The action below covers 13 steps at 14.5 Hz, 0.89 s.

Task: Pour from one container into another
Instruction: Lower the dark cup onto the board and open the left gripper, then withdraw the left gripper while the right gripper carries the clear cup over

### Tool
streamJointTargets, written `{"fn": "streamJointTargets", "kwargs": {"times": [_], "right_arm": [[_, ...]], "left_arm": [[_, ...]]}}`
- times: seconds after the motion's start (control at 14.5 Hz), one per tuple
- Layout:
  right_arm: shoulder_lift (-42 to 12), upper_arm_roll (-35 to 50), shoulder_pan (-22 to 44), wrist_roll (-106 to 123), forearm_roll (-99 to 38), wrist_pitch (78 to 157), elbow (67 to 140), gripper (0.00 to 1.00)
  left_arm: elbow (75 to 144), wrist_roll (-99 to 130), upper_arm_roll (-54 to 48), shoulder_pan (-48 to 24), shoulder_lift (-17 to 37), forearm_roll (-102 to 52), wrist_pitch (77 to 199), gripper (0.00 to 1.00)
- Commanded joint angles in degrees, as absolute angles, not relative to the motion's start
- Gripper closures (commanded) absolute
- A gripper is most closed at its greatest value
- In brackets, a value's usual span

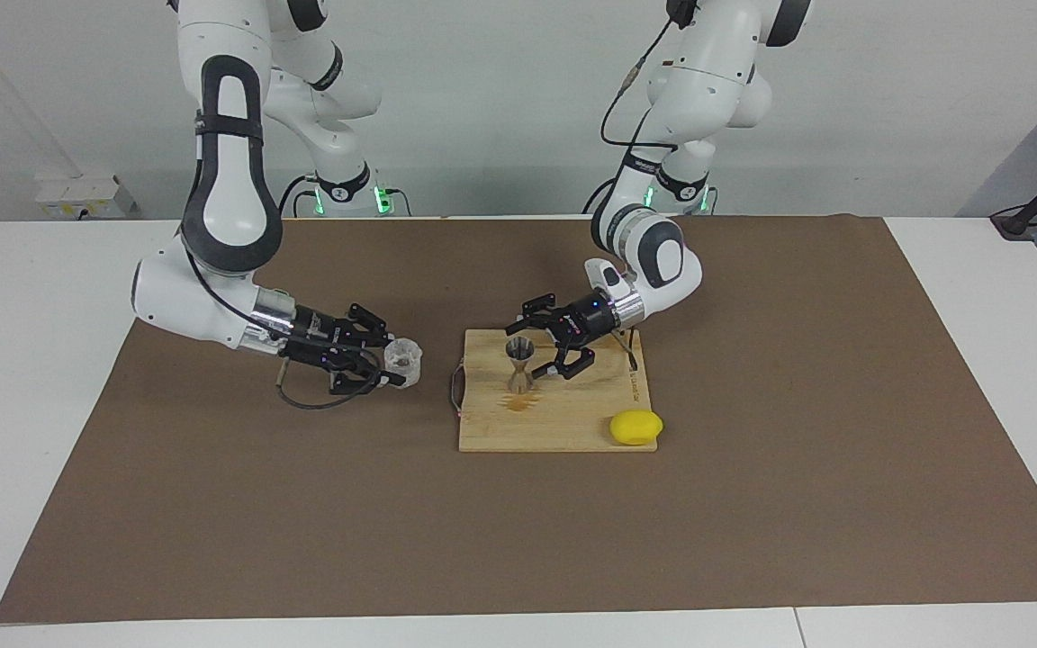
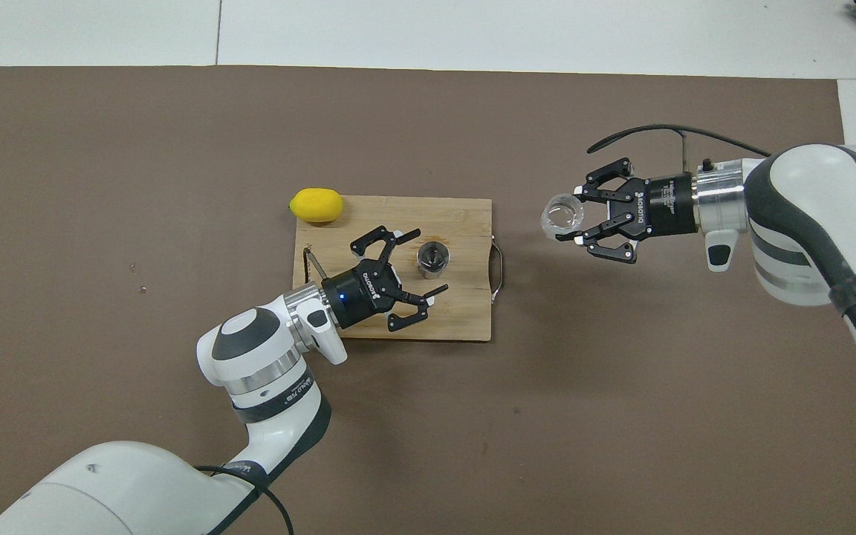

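We are seeing the right gripper [image 1: 395,362] clamping the small clear glass cup [image 1: 402,356] (over the brown mat [image 1: 752,504]); the left gripper [image 1: 544,343] is standing spread apart beside the upright silver hourglass-shaped metal jigger [image 1: 518,364] on the wooden board [image 1: 563,423].

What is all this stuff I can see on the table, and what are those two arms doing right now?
Small silver metal hourglass-shaped jigger: one, silver, upright on the board.
Small clear glass cup: one, transparent, held by the right gripper over the mat.
Rectangular wooden cutting board: one, light wood, mid-mat.
Yellow lemon: one, yellow, at the board's corner farther from the robots, toward the left arm's end.
Brown mat: one, brown, covering the table.
White table: one, white.
Left gripper: one, black, open, beside the jigger over the board.
Right gripper: one, black, shut on the cup.
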State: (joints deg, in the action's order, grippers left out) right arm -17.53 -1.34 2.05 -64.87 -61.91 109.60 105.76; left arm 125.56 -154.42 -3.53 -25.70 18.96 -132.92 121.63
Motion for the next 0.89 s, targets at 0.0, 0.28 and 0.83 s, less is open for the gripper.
{"fn": "streamJointTargets", "kwargs": {"times": [0.0, 0.28, 0.83], "right_arm": [[-16.1, -1.1, 4.0, -66.3, -63.0, 111.2, 106.3, 1.0], [-15.5, -1.1, 6.7, -67.0, -62.5, 112.1, 105.7, 1.0], [-14.5, -1.1, 13.0, -74.8, -53.0, 116.2, 103.1, 1.0]], "left_arm": [[127.7, -156.3, -3.5, -23.6, 18.8, -133.4, 118.0, 0.0], [131.1, -156.4, -3.4, -20.3, 17.5, -130.1, 114.7, 0.0], [137.7, -156.3, -3.4, -8.9, 13.4, -115.9, 107.1, 0.0]]}}
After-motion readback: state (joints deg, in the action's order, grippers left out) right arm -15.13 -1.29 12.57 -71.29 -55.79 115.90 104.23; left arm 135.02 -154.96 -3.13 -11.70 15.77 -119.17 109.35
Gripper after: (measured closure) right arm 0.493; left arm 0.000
